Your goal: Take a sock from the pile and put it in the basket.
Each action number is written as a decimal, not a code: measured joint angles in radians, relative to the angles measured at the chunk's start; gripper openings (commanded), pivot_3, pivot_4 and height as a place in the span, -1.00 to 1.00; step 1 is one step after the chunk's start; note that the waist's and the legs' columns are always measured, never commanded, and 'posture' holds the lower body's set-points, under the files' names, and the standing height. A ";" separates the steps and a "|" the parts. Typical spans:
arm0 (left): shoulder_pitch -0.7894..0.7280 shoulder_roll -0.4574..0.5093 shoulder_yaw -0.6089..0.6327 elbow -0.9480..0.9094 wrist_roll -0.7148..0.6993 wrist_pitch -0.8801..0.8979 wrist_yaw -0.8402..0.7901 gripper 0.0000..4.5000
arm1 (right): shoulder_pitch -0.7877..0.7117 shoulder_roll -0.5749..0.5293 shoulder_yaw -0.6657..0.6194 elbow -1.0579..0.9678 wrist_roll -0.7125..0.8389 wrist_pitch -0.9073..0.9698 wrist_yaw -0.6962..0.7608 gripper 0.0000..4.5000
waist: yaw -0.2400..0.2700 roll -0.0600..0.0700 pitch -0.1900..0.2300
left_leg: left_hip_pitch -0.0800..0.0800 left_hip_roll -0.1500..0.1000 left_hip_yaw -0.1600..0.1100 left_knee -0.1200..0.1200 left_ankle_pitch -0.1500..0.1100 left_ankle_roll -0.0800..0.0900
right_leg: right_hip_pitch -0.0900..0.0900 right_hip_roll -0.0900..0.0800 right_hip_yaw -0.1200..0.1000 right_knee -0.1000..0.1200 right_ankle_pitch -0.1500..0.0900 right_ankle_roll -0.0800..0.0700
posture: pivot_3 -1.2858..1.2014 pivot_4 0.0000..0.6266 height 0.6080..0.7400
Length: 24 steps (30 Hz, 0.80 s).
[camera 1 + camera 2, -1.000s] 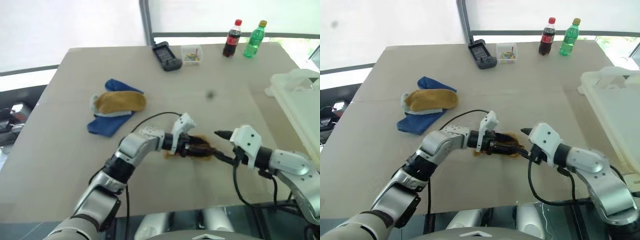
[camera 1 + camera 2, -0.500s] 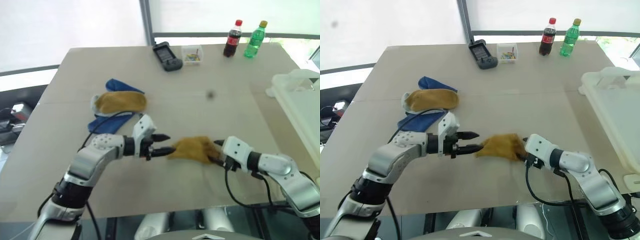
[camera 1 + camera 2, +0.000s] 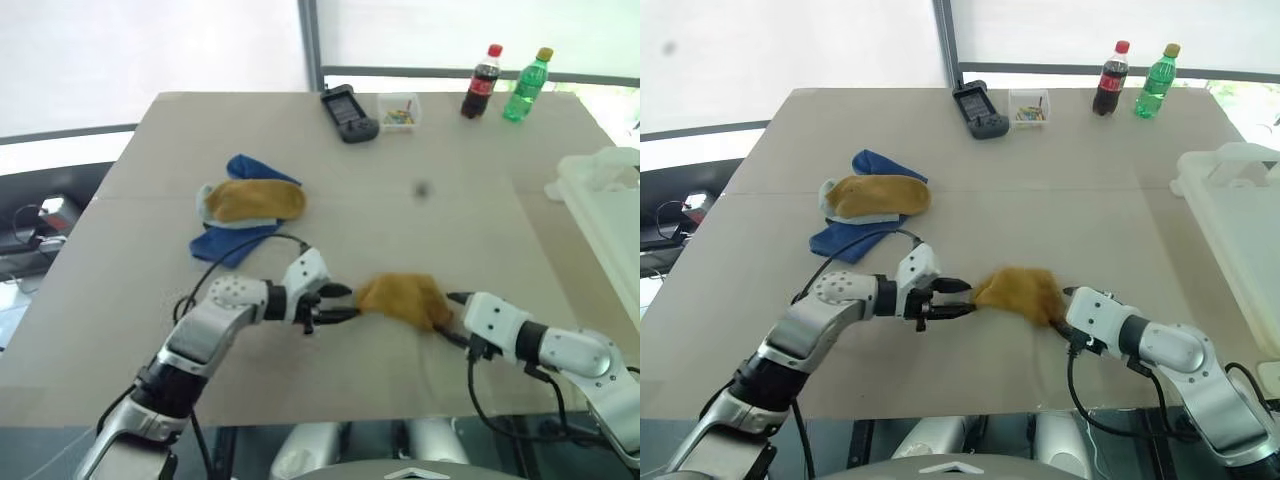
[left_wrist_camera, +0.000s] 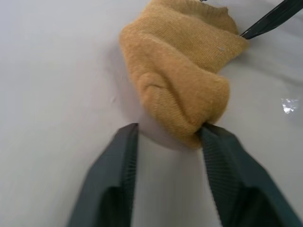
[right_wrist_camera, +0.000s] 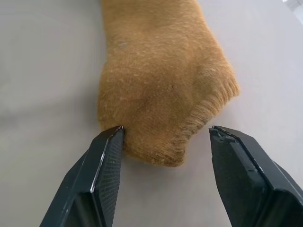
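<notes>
- The left arm reaches in from the near left edge of the table, forearm low and angled toward the middle, and the left gripper points sideways at a lone mustard sock crumpled near the front of the table.
- The left wrist view shows this gripper's two dark fingers parted with bare tabletop between them; one fingertip touches the sock's near fold, the other stands apart, so nothing is clamped.
- The right arm comes in from the near right, elbow out, and the right gripper points at the sock's other end.
- The right wrist view shows its fingers spread wide, straddling the sock's ribbed cuff; one tip just touches the fabric and the other stands clear, so the sock is not pinched.
- The head views place the sock between the two grippers, lying on the table.
- The pile, a mustard sock over grey and blue ones, lies farther back on the left, well apart from both grippers.
- The basket stands at the right edge of the table.
- Along the far edge sit a black handset, a small clear box, a cola bottle and a green bottle.
</notes>
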 measured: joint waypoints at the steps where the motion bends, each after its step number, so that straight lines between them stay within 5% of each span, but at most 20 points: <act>1: -0.005 -0.007 -0.005 0.010 0.015 -0.026 -0.001 -0.86 | 0.000 0.000 0.000 -0.005 -0.001 0.008 -0.001 0.31 | -0.001 0.000 0.000 | 0.000 0.000 0.000 0.000 0.000 0.000 | 0.000 0.000 0.000 0.000 0.000 0.000 | 0.03 -0.52 1.00; 7: -0.014 0.009 -0.006 0.079 0.094 -0.222 -0.009 -0.97 | -0.012 0.048 -0.015 -0.014 0.035 0.061 -0.007 0.31 | -0.006 0.000 0.000 | 0.000 0.000 0.000 0.000 0.000 0.000 | 0.000 0.000 0.000 0.001 0.000 0.000 | 0.03 -0.52 1.00; 14: -0.034 0.080 0.000 0.146 0.226 -0.512 -0.011 -0.97 | -0.142 0.159 -0.074 -0.111 0.278 0.216 0.002 0.31 | -0.021 0.001 0.001 | -0.001 0.000 0.000 0.000 0.001 0.001 | -0.001 0.000 0.001 0.001 0.000 0.000 | 0.03 -0.52 1.00; 24: -0.004 0.176 0.004 0.178 0.435 -0.823 0.082 -0.97 | -0.301 0.125 0.210 0.144 0.002 0.052 -0.017 0.31 | -0.025 0.002 -0.001 | 0.001 0.000 0.001 -0.002 0.001 0.002 | -0.002 0.000 0.001 -0.001 0.000 0.000 | 0.03 -0.52 1.00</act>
